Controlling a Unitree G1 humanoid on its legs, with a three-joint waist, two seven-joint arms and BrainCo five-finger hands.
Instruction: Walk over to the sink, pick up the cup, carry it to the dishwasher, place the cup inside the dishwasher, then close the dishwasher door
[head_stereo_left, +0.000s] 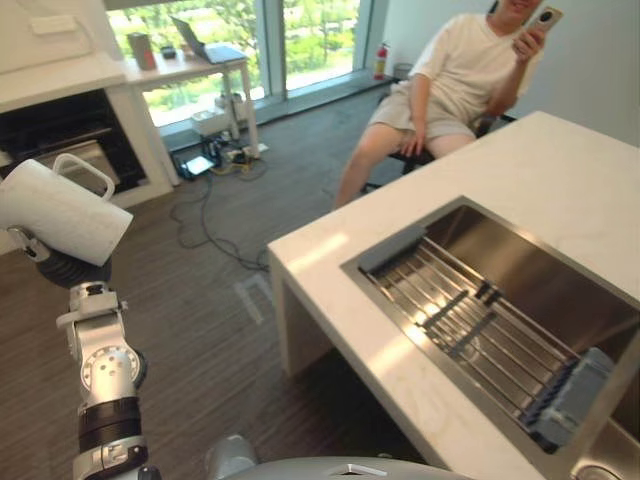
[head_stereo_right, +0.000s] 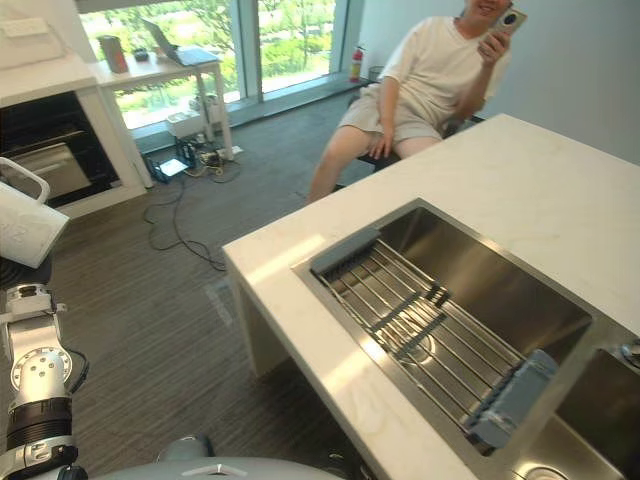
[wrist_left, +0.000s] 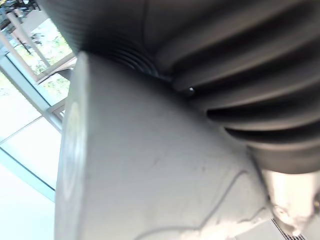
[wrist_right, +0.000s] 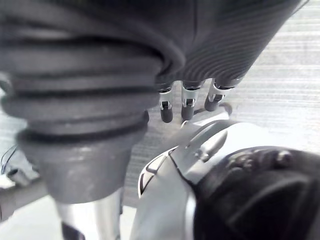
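Note:
A white cup (head_stereo_left: 60, 210) with a loop handle lies on its side, held aloft at the far left over the dark carpet. My left hand (head_stereo_left: 27, 246) is shut on it from below, and the dark wrist cover shows under the cup. Up close in the left wrist view the cup's (wrist_left: 150, 170) pale wall lies against that cover. A dark open appliance bay (head_stereo_left: 60, 135) under a white counter stands behind the cup at the left. The steel sink (head_stereo_left: 530, 270) is sunk in the white island at the right. My right hand (wrist_right: 187, 107) hangs with relaxed fingers above the floor.
A person (head_stereo_left: 460, 80) sits on a chair beyond the island, holding up a phone. A white desk (head_stereo_left: 190, 62) with a laptop stands by the window, with cables (head_stereo_left: 210, 220) on the floor before it. A bar rack (head_stereo_left: 470, 330) lies across the sink.

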